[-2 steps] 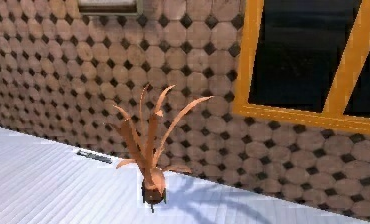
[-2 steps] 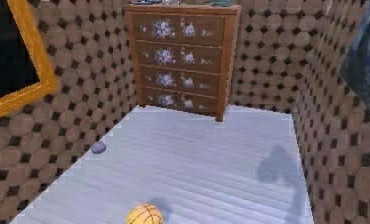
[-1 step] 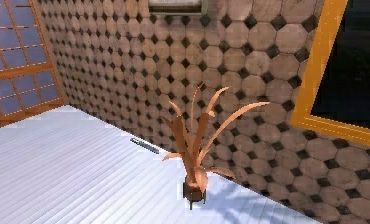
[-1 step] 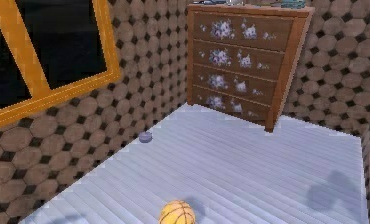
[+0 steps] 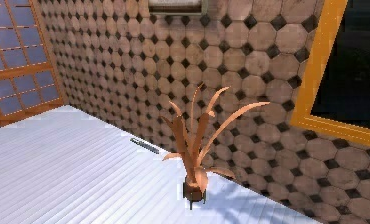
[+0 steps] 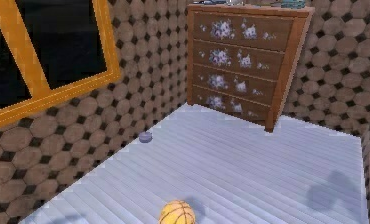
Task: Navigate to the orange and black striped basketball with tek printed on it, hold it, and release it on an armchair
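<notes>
Cannot tell the arm's pose, nor the end effector's state. Orange, dark-striped basketball (image 6: 177,212) on the pale plank floor (image 6: 273,160), well apart from the wooden dresser (image 6: 248,60), low in the arm side view. Small dark blob (image 6: 145,138) roughly between them, near the wall. Orange-framed window (image 6: 48,50) left of the dresser.

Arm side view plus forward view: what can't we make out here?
Arm side view: orange ball, underside cut off by the bottom edge; stripes faint, any print too small to tell.
Arm side view: small grey blob on the floor, too small to identify.
Forward view: framed thing, cut off by the top edge.
Forward view: thin dark thing on the floor, too small to identify.
</notes>
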You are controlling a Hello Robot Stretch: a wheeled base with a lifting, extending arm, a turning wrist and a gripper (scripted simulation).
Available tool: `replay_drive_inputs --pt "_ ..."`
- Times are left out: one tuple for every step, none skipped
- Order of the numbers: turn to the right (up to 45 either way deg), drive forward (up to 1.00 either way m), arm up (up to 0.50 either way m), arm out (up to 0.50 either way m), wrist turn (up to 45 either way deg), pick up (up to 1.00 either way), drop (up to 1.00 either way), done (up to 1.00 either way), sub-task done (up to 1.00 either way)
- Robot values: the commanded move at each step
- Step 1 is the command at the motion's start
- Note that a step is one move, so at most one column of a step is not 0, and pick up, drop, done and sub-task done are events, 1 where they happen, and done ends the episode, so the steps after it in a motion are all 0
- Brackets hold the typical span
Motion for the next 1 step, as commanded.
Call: replay_drive_inputs --pt "0.0 0.0 0.0 0.34 0.0 0.0 0.0 0.0 0.0"
